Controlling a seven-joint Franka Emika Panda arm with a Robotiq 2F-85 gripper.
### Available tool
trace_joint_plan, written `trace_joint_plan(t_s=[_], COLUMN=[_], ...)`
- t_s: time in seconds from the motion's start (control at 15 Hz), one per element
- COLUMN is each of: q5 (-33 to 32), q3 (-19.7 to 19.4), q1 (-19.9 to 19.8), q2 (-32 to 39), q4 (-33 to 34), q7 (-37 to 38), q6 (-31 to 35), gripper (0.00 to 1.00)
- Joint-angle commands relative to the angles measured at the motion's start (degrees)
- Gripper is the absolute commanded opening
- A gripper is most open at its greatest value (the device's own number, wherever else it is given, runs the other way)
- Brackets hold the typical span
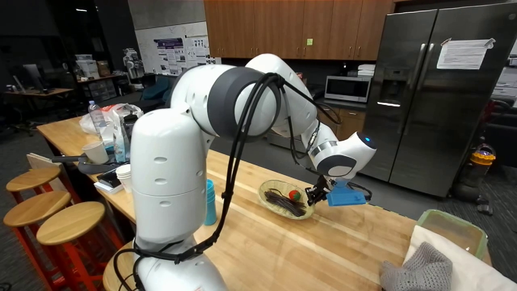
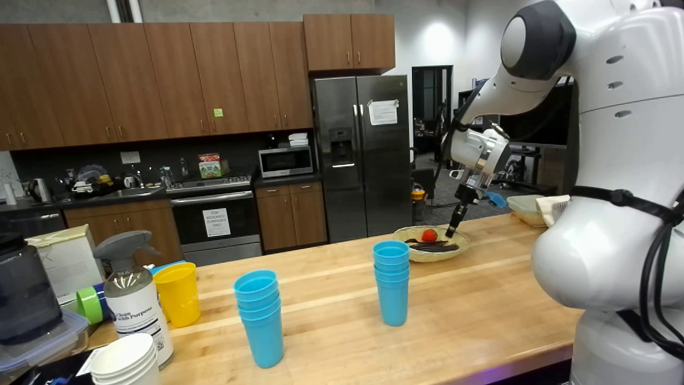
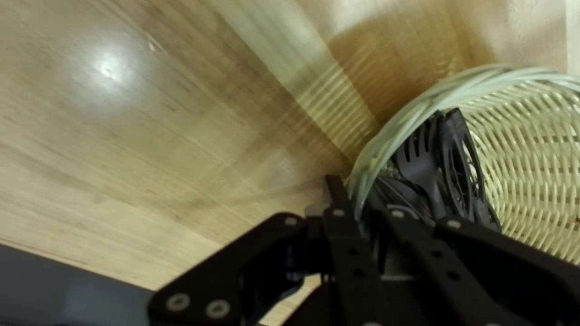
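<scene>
A pale wicker basket sits on the wooden table and shows in both exterior views. It holds dark plastic cutlery, with a fork on top in the wrist view. A round red thing with some green lies beside the cutlery; it also shows in an exterior view but not in the wrist view. My gripper points down at the basket's edge. One finger is outside the rim and one inside, closed around it. The lower fingertips are partly hidden.
Two stacks of blue cups stand on the table. A yellow cup, a spray bottle and white cups are at one end. A green-rimmed container and a grey cloth lie at the other end.
</scene>
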Motion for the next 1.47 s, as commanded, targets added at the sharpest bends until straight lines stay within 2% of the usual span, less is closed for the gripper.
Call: trace_joint_plan(t_s=[0.0, 0.07, 0.13, 0.27, 0.33, 0.67, 0.73, 0.8, 1.13, 1.4], q5=[0.8, 0.7, -0.1, -0.1, -0.1, -0.1, -0.1, -0.4, -1.8, -1.0], q3=[-0.2, -0.1, -0.2, -0.2, -0.2, -0.1, -0.1, 0.0, 1.8, 3.0], q1=[0.0, 0.1, 0.3, 0.3, 0.3, 0.3, 0.3, 0.6, 3.3, 6.3], q2=[0.0, -0.1, 0.1, 0.2, 0.3, 0.4, 0.4, 0.1, -4.0, -8.8], q4=[-0.4, -0.5, 0.0, 0.0, 0.0, 0.0, 0.0, -0.2, -3.9, -9.4], q7=[-1.9, -1.9, -0.4, -0.7, -0.8, -0.9, -0.9, -0.6, 0.4, 2.8], q6=[0.4, 0.4, -0.1, -0.1, -0.1, 0.0, 0.0, -0.3, -0.9, 2.1], gripper=[0.36, 0.41, 0.23, 0.37, 0.41, 0.41, 0.66, 0.67, 0.98, 1.00])
